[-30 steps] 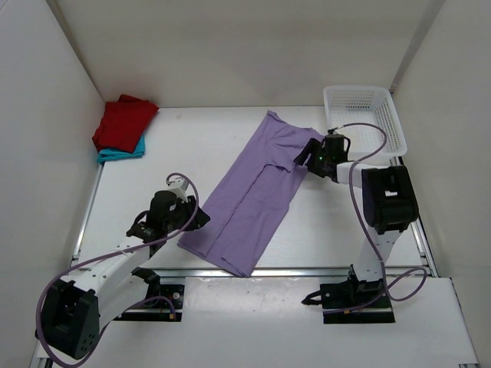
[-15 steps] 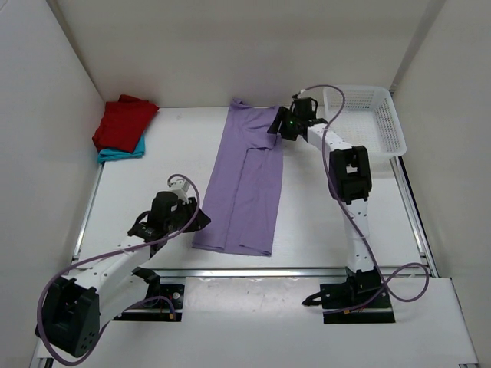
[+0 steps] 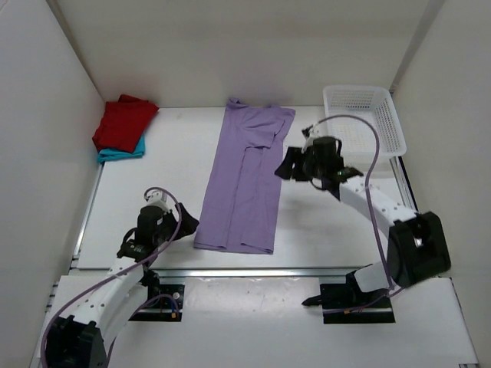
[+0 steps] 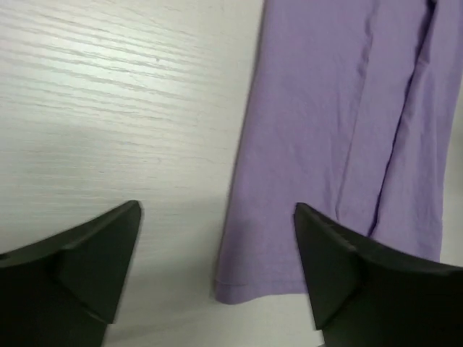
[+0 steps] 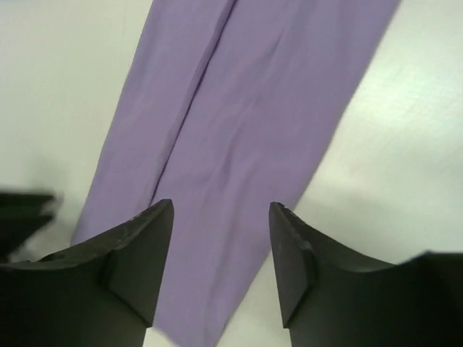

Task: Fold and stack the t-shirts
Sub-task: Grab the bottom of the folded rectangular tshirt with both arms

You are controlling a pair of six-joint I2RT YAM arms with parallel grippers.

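- The pale lilac cloth t-shirt lies mid-table as a long narrow strip; I judge the cross folds and the stacking are left.
- The dark red cloth shirt rests folded on the teal cloth shirt in the far left corner; these two look done.
- The left gripper and the right gripper both stand wide and empty, close to the strip.

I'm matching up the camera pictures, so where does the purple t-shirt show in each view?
Top external: the purple t-shirt lies folded lengthwise, mid-picture.
Left wrist: it fills the upper right, hem corner at bottom centre.
Right wrist: a diagonal band, top centre to lower left.
Shared landmark: the fold line running down its length.
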